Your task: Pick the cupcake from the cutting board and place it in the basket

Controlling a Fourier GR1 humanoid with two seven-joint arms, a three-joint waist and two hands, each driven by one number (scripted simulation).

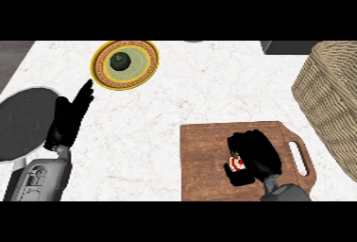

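The cupcake [236, 163], showing a bit of red and white, sits on the brown wooden cutting board [206, 156] at the lower right. My right hand [257, 152] lies over it with fingers and thumb curled round it, hiding most of it. The wicker basket [333, 90] stands at the right edge, beyond the board's handle. My left hand [70, 116] rests open at the left, fingers straight and pointing up, holding nothing.
A yellow-rimmed plate [126, 64] with a dark round item on it stands at the back left. A dark round pan [24, 123] lies at the left edge beside my left forearm. White marble counter [209, 85] spreads between plate, board and basket.
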